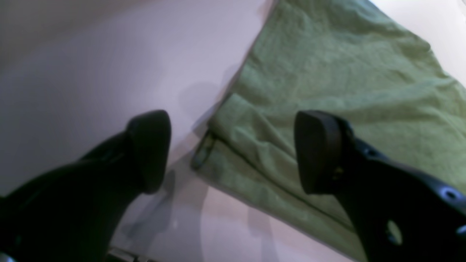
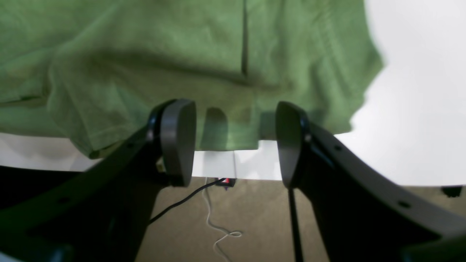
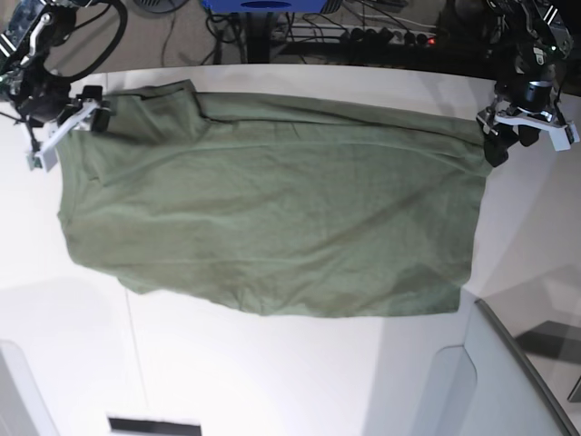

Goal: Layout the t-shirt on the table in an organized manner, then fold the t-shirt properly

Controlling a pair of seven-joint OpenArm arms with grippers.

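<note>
Olive t-shirt (image 3: 272,218) spread flat across the white table (image 3: 272,372), long side crosswise, left gripper (image 1: 233,153) held over one far corner — jaws parted, nothing gripped, right gripper (image 2: 233,142) at the other far corner, jaws apart, cloth not pinched.

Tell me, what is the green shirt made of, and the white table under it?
The t-shirt looks like soft matte cotton knit: it wrinkles, drapes limply and shows stitched hems, though the fibre is a guess. The table looks like smooth white laminate or plastic, faintly glossy with soft shadows.
</note>
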